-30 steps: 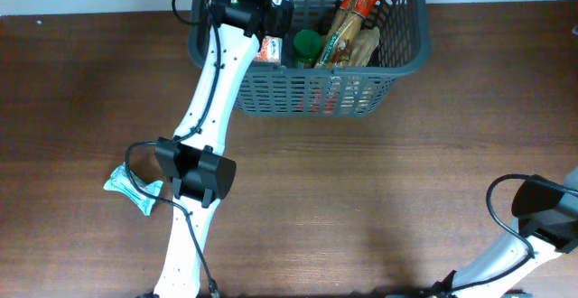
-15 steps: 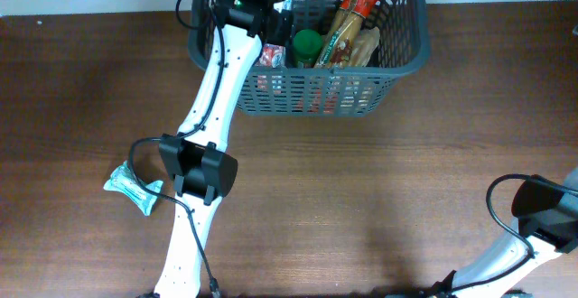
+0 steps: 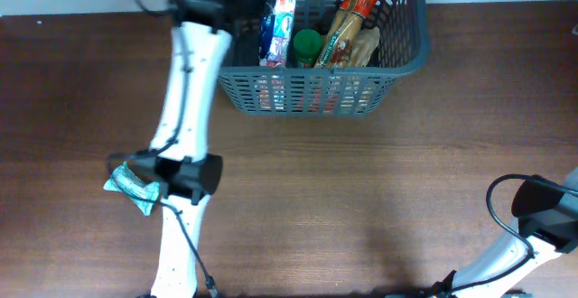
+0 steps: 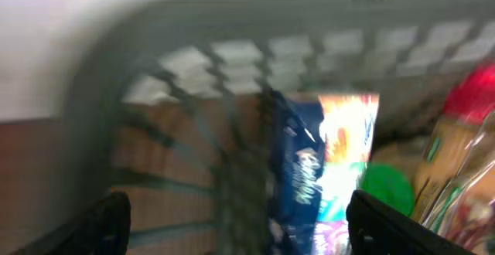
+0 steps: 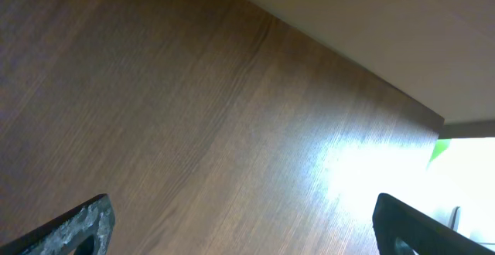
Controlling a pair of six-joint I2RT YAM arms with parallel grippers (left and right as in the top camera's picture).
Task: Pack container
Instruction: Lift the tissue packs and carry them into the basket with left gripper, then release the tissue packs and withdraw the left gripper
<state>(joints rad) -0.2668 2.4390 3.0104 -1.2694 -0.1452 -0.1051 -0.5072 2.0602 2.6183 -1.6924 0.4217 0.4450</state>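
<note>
The container [image 3: 405,61], a dark grey slotted basket, stands at the table's far edge. Inside it a blue, white and red packet [image 3: 280,23] leans beside a green-capped item [image 3: 307,45] and orange snack packets [image 3: 350,23]. My left arm [image 3: 185,90] reaches up to the basket's left wall. In the blurred left wrist view, my left gripper [image 4: 247,236] is open and holds nothing, with the basket wall [image 4: 232,185] and the blue packet [image 4: 305,178] beyond it. My right gripper [image 5: 251,228] is open over bare wood at the near right.
A teal packet [image 3: 131,185] lies on the brown table [image 3: 379,199] beside the left arm's elbow. The right arm's base [image 3: 542,212] sits at the near right corner. A pale wall runs behind the basket.
My left gripper opened and let go of the blue, white and red packet, which now stands in the basket. The left arm swung left and back toward the basket's left wall. The right arm stayed still.
</note>
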